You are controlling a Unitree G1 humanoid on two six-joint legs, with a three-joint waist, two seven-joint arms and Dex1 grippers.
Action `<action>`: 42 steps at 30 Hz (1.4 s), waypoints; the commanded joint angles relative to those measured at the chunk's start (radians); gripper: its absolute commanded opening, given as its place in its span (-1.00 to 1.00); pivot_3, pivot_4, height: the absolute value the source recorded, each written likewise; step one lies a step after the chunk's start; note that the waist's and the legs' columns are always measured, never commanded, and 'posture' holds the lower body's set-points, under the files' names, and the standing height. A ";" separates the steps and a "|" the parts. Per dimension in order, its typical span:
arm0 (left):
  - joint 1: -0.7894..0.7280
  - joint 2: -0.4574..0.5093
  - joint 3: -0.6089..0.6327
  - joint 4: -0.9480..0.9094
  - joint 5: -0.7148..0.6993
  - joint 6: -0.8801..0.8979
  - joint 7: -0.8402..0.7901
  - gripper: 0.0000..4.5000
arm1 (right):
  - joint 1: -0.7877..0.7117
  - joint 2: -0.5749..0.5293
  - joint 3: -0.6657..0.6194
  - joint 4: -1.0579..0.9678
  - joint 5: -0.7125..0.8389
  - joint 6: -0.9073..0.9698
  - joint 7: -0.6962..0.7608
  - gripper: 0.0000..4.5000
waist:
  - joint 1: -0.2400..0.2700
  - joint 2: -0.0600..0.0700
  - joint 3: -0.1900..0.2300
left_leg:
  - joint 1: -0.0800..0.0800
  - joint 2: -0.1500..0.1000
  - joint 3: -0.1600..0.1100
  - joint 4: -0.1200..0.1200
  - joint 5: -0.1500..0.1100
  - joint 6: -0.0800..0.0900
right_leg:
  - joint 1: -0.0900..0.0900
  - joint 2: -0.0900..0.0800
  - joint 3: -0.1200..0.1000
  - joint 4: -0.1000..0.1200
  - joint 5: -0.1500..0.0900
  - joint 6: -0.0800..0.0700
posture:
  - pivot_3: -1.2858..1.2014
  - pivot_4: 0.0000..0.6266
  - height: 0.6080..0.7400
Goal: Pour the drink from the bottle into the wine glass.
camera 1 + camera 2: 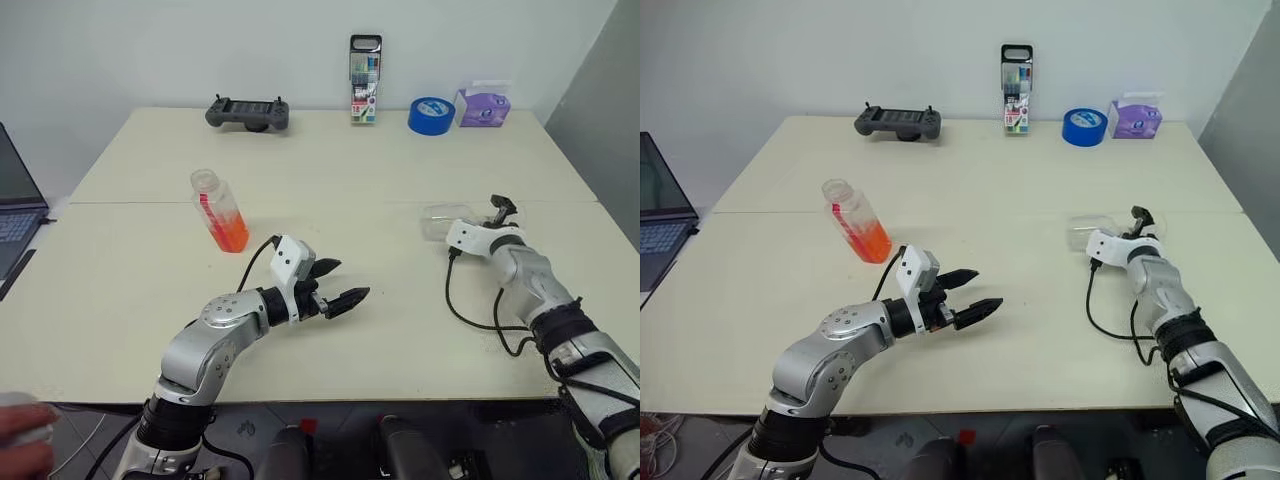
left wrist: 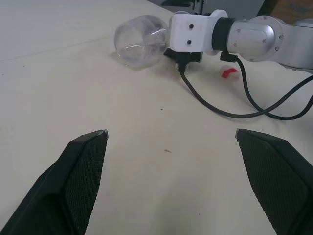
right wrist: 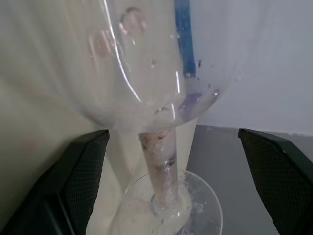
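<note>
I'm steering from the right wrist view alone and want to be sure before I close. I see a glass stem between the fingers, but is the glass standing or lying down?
Observer: The wine glass lies on its side on the table, with its bowl toward the robot's left of the right end effector.
Operator: Where is the bottle?
Observer: The bottle stands far off to the robot's left on the table, with the orange drink in its lower part.
Operator: Is the left arm holding it?
Observer: No. The left end effector is open and empty, nearer the robot than the bottle.
</note>
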 commanded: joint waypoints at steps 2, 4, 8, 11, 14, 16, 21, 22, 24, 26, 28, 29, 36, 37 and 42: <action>-0.015 -0.002 0.010 -0.034 -0.003 -0.008 0.008 1.00 | -0.043 0.010 0.021 0.113 -0.026 -0.066 -0.043 0.60 | 0.001 0.000 0.000 | 0.000 0.000 0.000 0.000 0.000 0.000 | 0.000 0.000 0.000 0.000 0.000 0.000 | 0.03 -0.52 1.00; -0.015 0.001 0.012 -0.032 -0.001 -0.009 0.012 1.00 | -0.046 0.013 0.021 0.130 -0.026 -0.076 -0.050 0.29 | 0.001 0.000 0.000 | 0.000 0.000 0.000 0.000 0.000 0.000 | 0.000 0.000 0.000 0.000 0.000 0.000 | 0.03 -0.52 1.00; -0.009 0.009 0.014 -0.016 0.014 -0.015 0.019 1.00 | -0.037 0.007 0.009 0.082 -0.021 -0.077 -0.042 -0.36 | 0.001 0.000 0.000 | 0.000 0.000 0.000 0.000 0.000 0.000 | 0.000 0.000 0.001 0.000 0.000 0.000 | 0.03 -0.52 1.00; -0.004 0.008 0.021 -0.009 0.014 -0.015 0.019 1.00 | -0.010 0.002 0.000 -0.011 -0.017 -0.066 -0.015 -0.81 | 0.001 0.000 0.000 | 0.000 0.000 0.000 0.000 0.000 0.000 | 0.000 0.000 0.000 0.000 0.000 0.000 | 0.03 -0.52 1.00; 0.007 0.017 0.028 -0.006 0.021 -0.020 0.020 1.00 | 0.037 -0.004 -0.037 -0.172 0.000 -0.024 0.021 -0.91 | 0.000 0.000 0.000 | 0.000 0.000 -0.001 0.000 0.000 0.000 | 0.000 0.000 0.000 0.001 0.000 0.000 | 0.03 -0.52 1.00; 0.023 0.031 0.047 -0.012 0.023 -0.018 0.023 1.00 | 0.072 0.003 -0.084 -0.343 0.019 0.037 0.062 -0.91 | 0.000 0.000 0.000 | -0.001 0.001 -0.005 -0.001 0.000 0.000 | -0.001 0.000 0.000 0.001 0.000 0.000 | 0.03 -0.52 1.00; 0.113 0.093 0.137 -0.066 0.004 -0.005 0.025 1.00 | 0.143 0.205 -0.257 -0.666 0.223 0.204 0.126 -0.91 | -0.008 0.000 0.000 | 0.000 0.003 -0.007 -0.001 0.000 0.000 | -0.002 -0.001 0.000 0.003 0.000 0.000 | 0.03 -0.52 1.00; 0.138 0.105 0.166 -0.081 -0.004 -0.007 0.025 1.00 | 0.153 0.298 -0.324 -0.705 0.319 0.239 0.118 -0.91 | -0.013 0.000 0.000 | 0.000 0.003 -0.008 -0.001 0.000 0.000 | -0.002 -0.001 0.000 0.004 0.000 0.000 | 0.03 -0.52 1.00; 0.183 0.110 0.238 -0.101 -0.007 -0.074 0.027 1.00 | 0.171 0.455 -0.432 -0.730 0.491 0.268 0.117 -0.91 | -0.015 0.001 0.000 | 0.000 0.005 -0.010 -0.002 0.000 0.000 | -0.002 0.000 -0.002 0.005 0.000 0.000 | 0.03 -0.52 1.00; 0.208 0.102 0.291 -0.107 -0.012 -0.120 0.033 1.00 | 0.188 0.548 -0.481 -0.719 0.591 0.230 0.128 -0.91 | -0.005 0.001 0.000 | -0.001 0.005 -0.012 -0.002 0.000 0.000 | -0.002 0.000 -0.004 0.005 0.000 -0.001 | 0.03 -0.52 1.00; 0.245 0.109 0.318 -0.116 -0.014 -0.155 0.017 1.00 | 0.202 0.614 -0.501 -0.700 0.672 0.180 0.144 -0.91 | 0.007 0.001 0.001 | -0.001 0.003 -0.012 -0.002 0.000 0.000 | -0.002 -0.002 -0.004 0.004 0.000 -0.001 | 0.03 -0.52 1.00; 0.269 0.116 0.323 -0.127 -0.018 -0.165 0.002 1.00 | 0.204 0.639 -0.503 -0.684 0.697 0.157 0.147 -0.91 | 0.008 0.001 0.001 | -0.001 0.002 -0.012 -0.001 0.000 0.000 | -0.001 -0.003 -0.004 0.004 0.000 -0.001 | 0.03 -0.52 1.00; 0.361 0.135 0.336 -0.195 -0.037 -0.179 -0.022 1.00 | 0.180 0.702 -0.431 -0.480 0.708 -0.054 0.172 -0.91 | 0.004 0.001 0.001 | -0.001 -0.001 -0.007 -0.001 0.000 0.000 | -0.001 -0.006 -0.003 0.001 0.000 0.000 | 0.03 -0.52 1.00; 0.360 0.134 0.331 -0.190 -0.030 -0.184 -0.020 1.00 | 0.177 0.708 -0.414 -0.429 0.692 -0.095 0.169 -0.91 | 0.003 0.001 0.001 | -0.001 -0.001 -0.007 -0.001 0.000 0.000 | -0.001 -0.006 -0.003 0.001 0.000 0.000 | 0.03 -0.52 1.00; 0.313 0.107 0.304 -0.162 -0.018 -0.191 0.012 1.00 | 0.163 0.737 -0.357 -0.284 0.663 -0.249 0.177 -0.91 | -0.001 0.001 0.001 | 0.000 0.002 -0.009 -0.002 0.000 0.000 | -0.002 -0.002 -0.003 0.004 0.000 -0.001 | 0.03 -0.52 1.00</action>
